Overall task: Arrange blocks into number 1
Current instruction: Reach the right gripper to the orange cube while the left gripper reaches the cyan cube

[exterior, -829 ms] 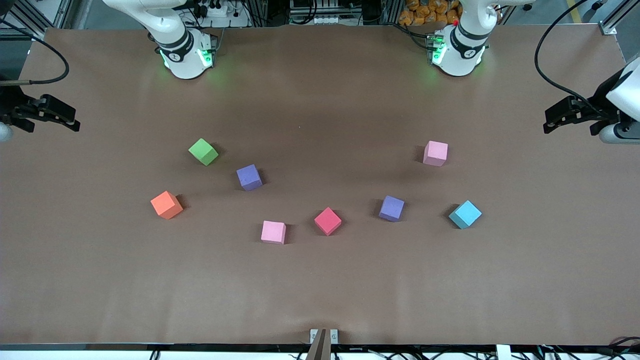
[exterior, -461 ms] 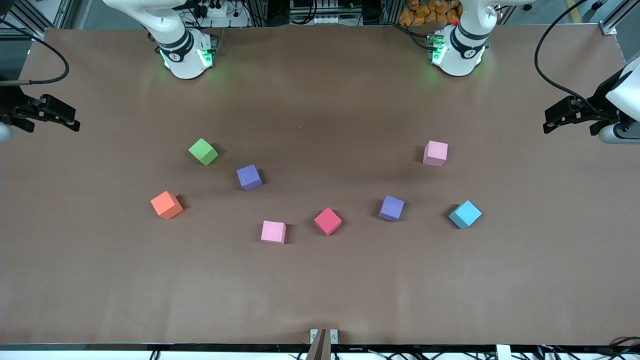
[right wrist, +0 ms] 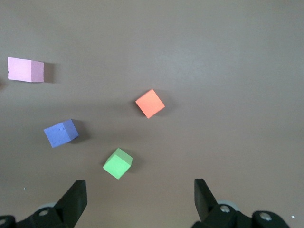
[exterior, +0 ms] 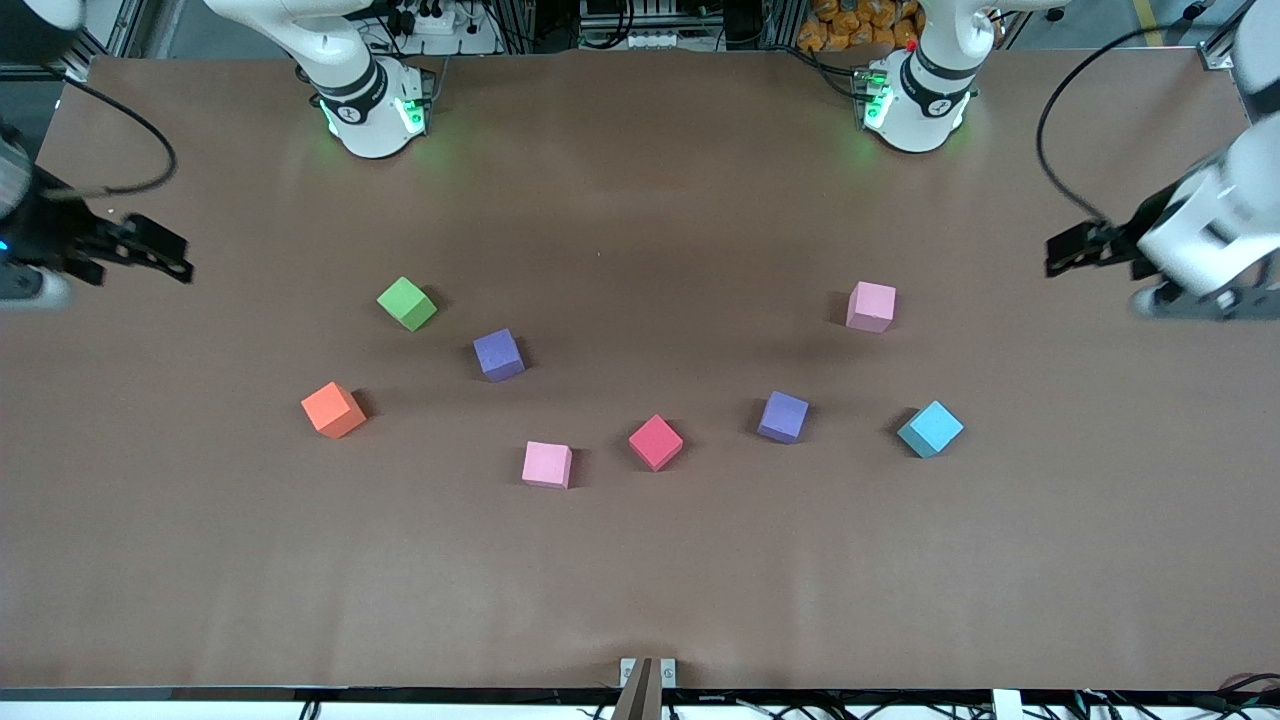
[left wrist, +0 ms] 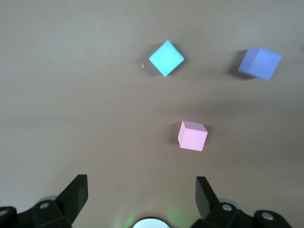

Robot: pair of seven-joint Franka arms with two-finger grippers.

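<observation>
Several small blocks lie scattered and apart on the brown table (exterior: 640, 580): green (exterior: 406, 303), purple (exterior: 498, 354), orange (exterior: 333, 409), pink (exterior: 547, 464), red (exterior: 656, 441), a second purple (exterior: 783, 416), cyan (exterior: 930, 428) and a second pink (exterior: 871, 306). My left gripper (exterior: 1062, 257) hangs open and empty over the left arm's end of the table. Its wrist view has the cyan (left wrist: 166, 58), purple (left wrist: 260, 63) and pink (left wrist: 192, 136) blocks. My right gripper (exterior: 172, 262) is open and empty over the right arm's end. Its wrist view shows green (right wrist: 118, 163), orange (right wrist: 150, 103), purple (right wrist: 61, 133) and pink (right wrist: 25, 70).
The two arm bases (exterior: 372, 110) (exterior: 915, 105) stand along the table's edge farthest from the front camera. A small metal bracket (exterior: 647, 672) sits at the nearest edge. Black cables (exterior: 1060, 110) hang by each wrist.
Both grippers have moved inward over the table from its two ends. No block has moved.
</observation>
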